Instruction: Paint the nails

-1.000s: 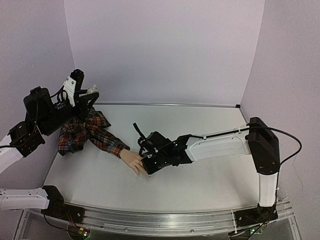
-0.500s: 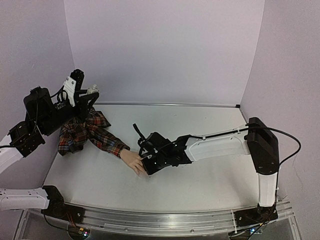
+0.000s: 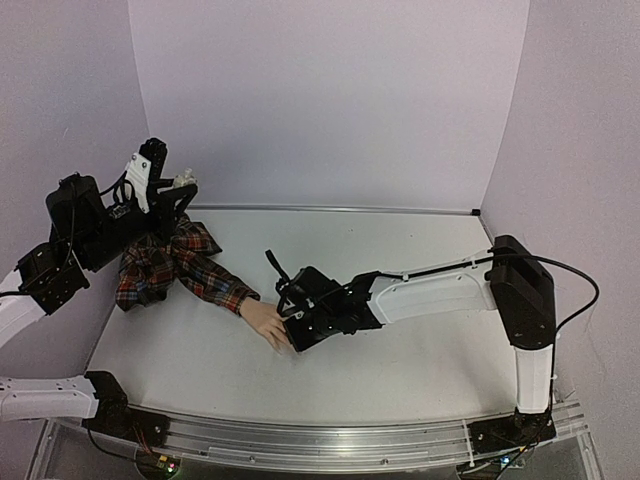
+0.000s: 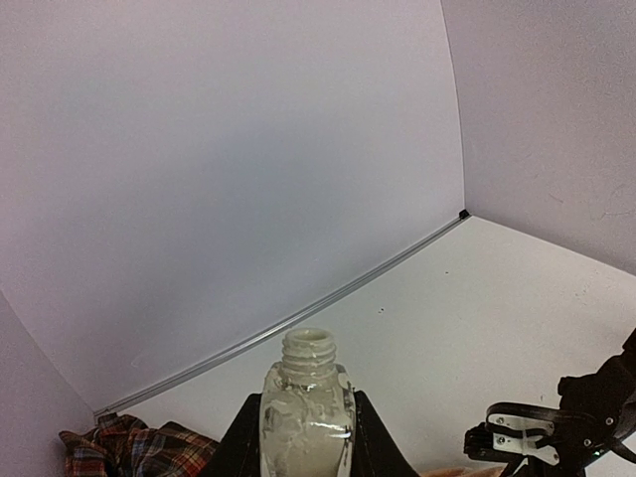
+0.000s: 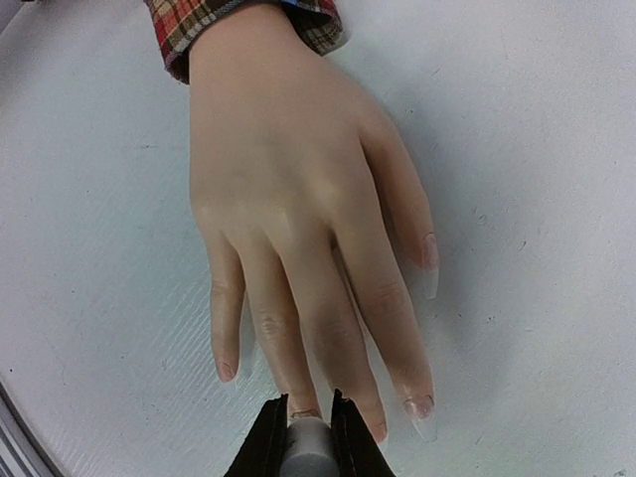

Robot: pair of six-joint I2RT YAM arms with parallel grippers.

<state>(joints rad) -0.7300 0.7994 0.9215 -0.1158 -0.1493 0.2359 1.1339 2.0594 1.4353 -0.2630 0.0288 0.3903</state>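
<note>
Your right claw (image 5: 309,449) pinches a pale handle (image 5: 310,433), hiding one of the nails (image 5: 429,281) — left claw (image 4: 304,449) grips an uncapped, cloudy bottle (image 4: 306,397).

White matte surface (image 3: 430,250), enclosed by pale lilac walls (image 3: 330,100) at the rear and both sides, with a metal strip (image 3: 330,209) along its rear edge. Lying directly on it: one peach mannequin hand (image 3: 264,322), palm down, fingers spread, nails (image 5: 430,281) long and clear. Its red plaid sleeve (image 3: 190,265) runs toward the left rear corner and is bunched there.
</note>
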